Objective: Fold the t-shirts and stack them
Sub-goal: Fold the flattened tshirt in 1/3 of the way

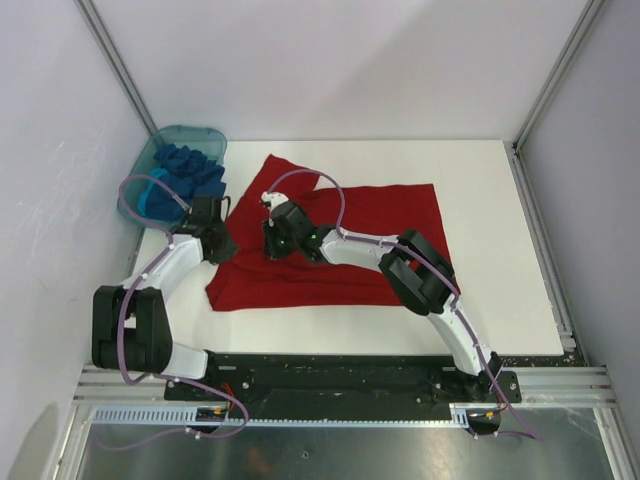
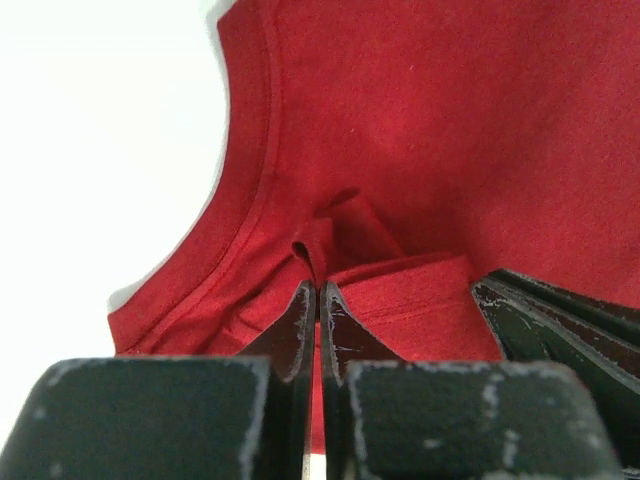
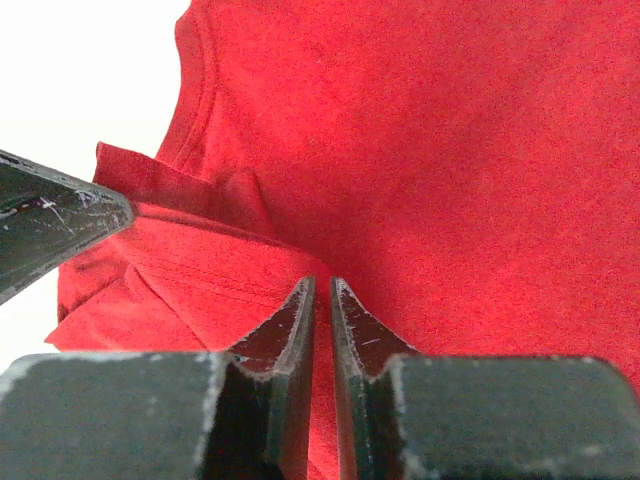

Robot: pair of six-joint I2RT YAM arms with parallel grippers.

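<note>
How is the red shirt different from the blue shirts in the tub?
The red shirt lies spread out on the table; the blue shirts sit bunched up in the tub. The red shirt looks like one big sheet; the blue shirts make a small crumpled heap. The robot's fingers pinch the red shirt, not the blue shirts. Both are soft cloth.

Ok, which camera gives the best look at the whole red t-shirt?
The top external view: the red t-shirt lies spread on the table, nearly all its outline visible. Each wrist view shows only a close patch: a hemmed edge and a fold pinched in the left tool, folded cloth at the right tool.
</note>
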